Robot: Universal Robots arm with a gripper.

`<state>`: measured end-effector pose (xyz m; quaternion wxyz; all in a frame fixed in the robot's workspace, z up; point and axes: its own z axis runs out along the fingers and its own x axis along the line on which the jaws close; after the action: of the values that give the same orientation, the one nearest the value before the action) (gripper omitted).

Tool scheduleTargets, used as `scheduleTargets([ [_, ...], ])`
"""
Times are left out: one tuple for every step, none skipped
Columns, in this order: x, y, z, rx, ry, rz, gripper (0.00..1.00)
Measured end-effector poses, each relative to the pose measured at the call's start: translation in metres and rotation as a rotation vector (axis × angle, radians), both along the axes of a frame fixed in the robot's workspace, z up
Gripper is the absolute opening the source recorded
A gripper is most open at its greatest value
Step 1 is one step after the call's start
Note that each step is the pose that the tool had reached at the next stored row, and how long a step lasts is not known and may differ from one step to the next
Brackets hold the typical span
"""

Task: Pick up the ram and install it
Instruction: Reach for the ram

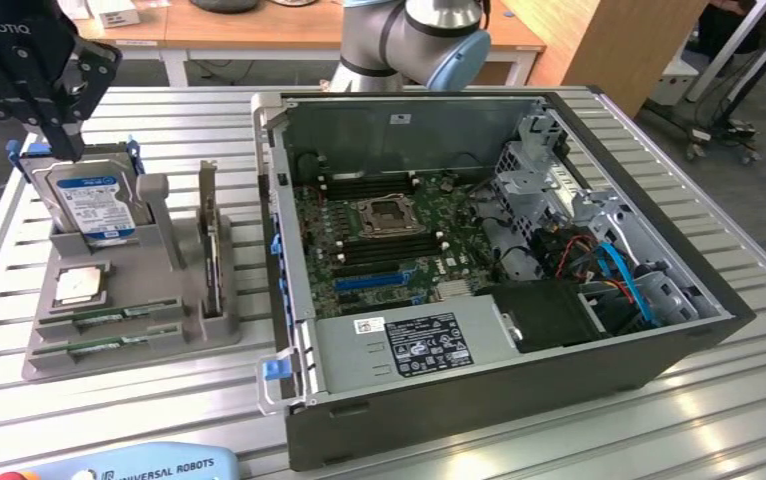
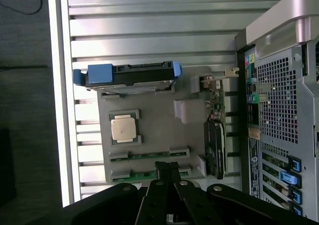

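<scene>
Ram in its holder slot, untouched.
Lies flat along the grey holder's edge farthest from the upright hard drive, just beside a look-alike stick, seemingly laid out for a grab from above. High over the hard-drive end: gripper, fingers pressed together, holding nothing. Next to the holder on the bench: open computer case, slots bared, likely for the install.
</scene>
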<state>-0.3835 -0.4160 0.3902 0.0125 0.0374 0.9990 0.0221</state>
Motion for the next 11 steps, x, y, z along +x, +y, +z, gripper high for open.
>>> scheduleTargets([
  [0.0, -0.001, 0.0, 0.0, 0.0, 0.0, 0.1],
  [0.0, -0.0021, 0.0, 0.0, 0.0, 0.0, 0.1],
  [0.0, -0.0032, 0.0, 0.0, 0.0, 0.0, 0.1],
  [0.0, -0.0043, 0.0, 0.0, 0.0, 0.0, 0.1],
  [0.0, -0.0054, 0.0, 0.0, 0.0, 0.0, 0.1],
  [0.0, -0.0066, 0.0, 0.0, 0.0, 0.0, 0.1],
  [0.0, -0.0078, 0.0, 0.0, 0.0, 0.0, 0.1],
  [0.0, -0.009, 0.0, 0.0, 0.0001, 0.0, 0.1],
  [0.0, -0.0101, 0.0, 0.0, 0.0, 0.0, 0.1],
  [0.0, -0.0112, 0.0, 0.0, 0.0, 0.0, 0.1],
  [0.0, -0.0122, 0.0, -0.0001, 0.0001, 0.0, 0.1],
])
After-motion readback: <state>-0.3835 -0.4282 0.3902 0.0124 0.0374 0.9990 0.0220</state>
